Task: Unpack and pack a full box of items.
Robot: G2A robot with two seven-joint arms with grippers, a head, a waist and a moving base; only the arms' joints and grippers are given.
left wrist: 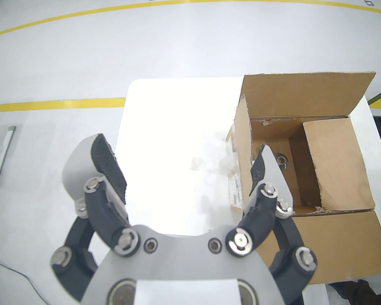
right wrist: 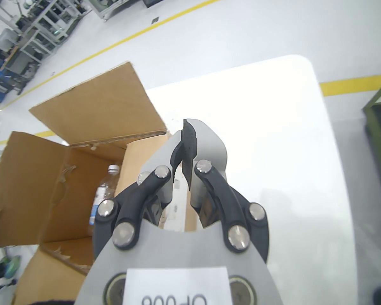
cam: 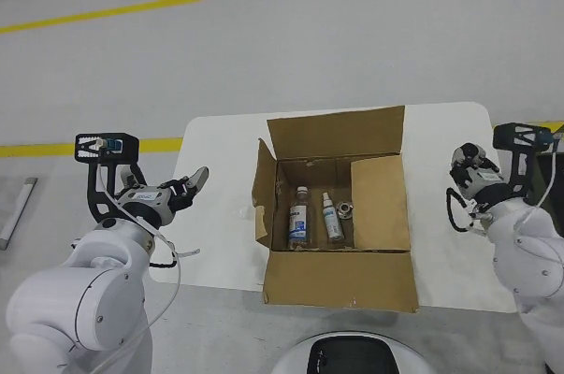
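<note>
Grippers first: the left gripper (left wrist: 181, 150) is spread wide, its two ribbed black pads (left wrist: 109, 163) far apart with nothing between them, and it touches nothing. It hangs over the left part of the white table (cam: 216, 168), well short of the left wall of the cardboard box (cam: 342, 279). The right gripper (right wrist: 186, 147) is closed, its pads pressed together at the tips with nothing between them, and it sits above the table's right part, apart from the box. The box stands in the middle of the table with its flaps open: the far flap leans back, the near flap is folded out toward the robot, the left flap stands nearly upright, and the right flap lies inward over the right side of the opening. On the box floor a clear water bottle (cam: 299, 217) and a smaller spray bottle (cam: 331, 218) lie side by side, caps pointing to the far wall, with a small round dark item (cam: 347, 209) just beside the spray bottle.
</note>
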